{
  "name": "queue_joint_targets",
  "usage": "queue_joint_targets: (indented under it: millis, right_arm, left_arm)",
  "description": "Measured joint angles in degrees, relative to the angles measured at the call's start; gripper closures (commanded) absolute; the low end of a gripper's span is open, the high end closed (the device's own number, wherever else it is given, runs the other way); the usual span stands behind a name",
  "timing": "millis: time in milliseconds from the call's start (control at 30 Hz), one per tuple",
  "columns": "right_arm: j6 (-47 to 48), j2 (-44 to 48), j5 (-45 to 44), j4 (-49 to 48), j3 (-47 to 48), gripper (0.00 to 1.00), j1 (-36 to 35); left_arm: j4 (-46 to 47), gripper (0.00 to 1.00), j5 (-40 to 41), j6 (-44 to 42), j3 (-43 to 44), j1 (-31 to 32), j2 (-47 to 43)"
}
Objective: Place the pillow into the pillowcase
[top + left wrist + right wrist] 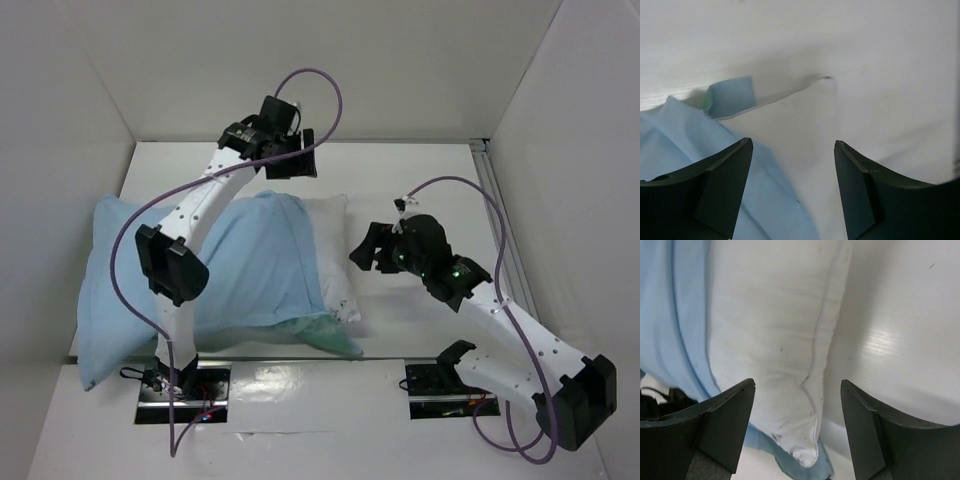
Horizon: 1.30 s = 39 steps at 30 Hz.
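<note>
- Top view: the pillowcase [250, 265] lies on the left half of the table [430, 180], light-blue face up, with a bit of its sea-green side peeking out at the near edge.
- The pillow [335, 245] is mostly inside it; only its white right end sticks out of the opening, towards the middle of the table.
- The left gripper [296, 162] is reached out far, over the back edge of the bundle, near where blue cloth meets white pillow. From up here I cannot tell how wide it stands.
- The right gripper [366, 250] sits just beside the bare end of the pillow, on its right, pointing at it. Nothing is in its grasp.
- Left wrist view: the left gripper [792, 144] is spread wide, with nothing between the fingers [715, 190].
- Below it, blue pillowcase [675, 145] fills the lower left and white pillow [805, 115] runs under the gap, one corner poking away.
- A small blue fold with a green edge lies beyond the left finger.
- Right wrist view: the right gripper [797, 383] is wide apart too, with nothing held.
- The pillow [765, 325] fills the space ahead, its seamed edge running down the gap, blue pillowcase [675, 315] to the left, bare table [905, 315] to the right.
- Whether either gripper touches the fabric, I cannot tell.
</note>
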State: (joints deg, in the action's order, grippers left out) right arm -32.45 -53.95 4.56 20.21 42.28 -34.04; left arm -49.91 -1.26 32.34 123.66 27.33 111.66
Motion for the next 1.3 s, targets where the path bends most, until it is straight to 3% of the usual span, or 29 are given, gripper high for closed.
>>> queue_joint_targets:
  millis: [200,400,467,500,567,600,733,1033,1200,1300]
  right_arm:
    - [-1.05,-6.16,2.67,-2.1,2.16,0.22,7.04]
    - [-6.54,-15.67,13.79,-13.49,-1.95,0.22,9.25]
    - [-8.15,-20.61,17.16,-18.6,-1.95,0.23,9.29]
    - [-8.87,-23.06,18.86,-20.85,-1.95,0.4,9.07]
    - [-9.81,-27.5,22.03,-25.0,-1.6,0.84,8.79]
    - [-10.54,-29.68,23.58,-26.99,-1.09,1.0,8.44]
    - [-12.59,-32.89,25.2,-30.86,-0.33,1.0,7.23]
    - [-12.63,-28.61,22.75,-32.87,-5.09,1.0,6.45]
    - [-10.97,-25.68,21.9,-30.34,-4.59,1.0,5.66]
    - [-8.55,-25.46,21.57,-24.5,0.79,1.0,5.4]
  left_arm:
    - [-7.67,0.23,8.07,-1.18,3.1,0.26,9.66]
    - [-10.16,0.89,10.16,-2.34,3.08,0.22,12.76]
    - [-10.01,0.97,9.97,-2.25,2.8,0.17,12.33]
    - [-9.92,1.0,9.73,-2.38,2.69,0.17,12.07]
    - [-9.94,1.0,9.07,-2.38,2.58,0.17,11.41]
    - [-10.05,1.0,8.68,-2.38,2.54,0.15,10.88]
    - [-10.4,1.0,7.54,-2.45,2.54,-0.33,8.37]
    - [-11.02,1.0,-1.05,-2.62,2.51,-5.27,1.73]
    - [-8.07,1.0,-10.36,-3.19,1.68,-4.7,0.85]
    - [-4.07,1.0,-15.93,-2.19,1.05,-1.79,0.92]
